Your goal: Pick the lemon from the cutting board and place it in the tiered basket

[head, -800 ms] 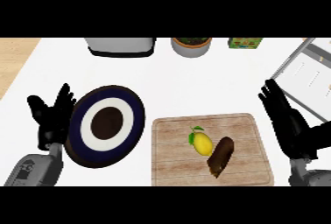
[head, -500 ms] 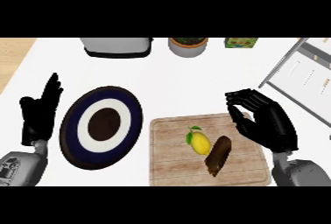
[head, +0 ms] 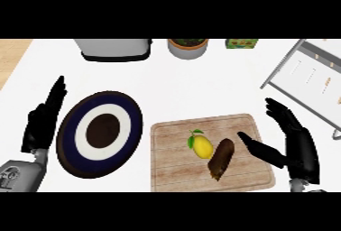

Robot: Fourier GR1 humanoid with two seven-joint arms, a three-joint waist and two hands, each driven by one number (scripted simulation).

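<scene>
A yellow lemon [head: 202,145] with a green leaf lies near the middle of the wooden cutting board [head: 174,171]. A dark brown oblong vegetable [head: 221,159] lies right beside it, to its right. My right hand [head: 293,142] stands open at the board's right edge, fingers straight and the thumb pointing left toward the brown vegetable, a short way from the lemon. My left hand [head: 44,118] rests open at the left, fingers up, beside the plate. The wire tiered basket [head: 311,76] shows at the upper right edge.
A dark blue and white plate [head: 100,132] lies left of the board. At the back stand a grey appliance [head: 113,48], a potted plant [head: 188,46] and a small green box [head: 241,43].
My right hand has opened from a curled pose and dropped lower, to the board's right edge. The left hand shifted slightly. The lemon has not moved.
</scene>
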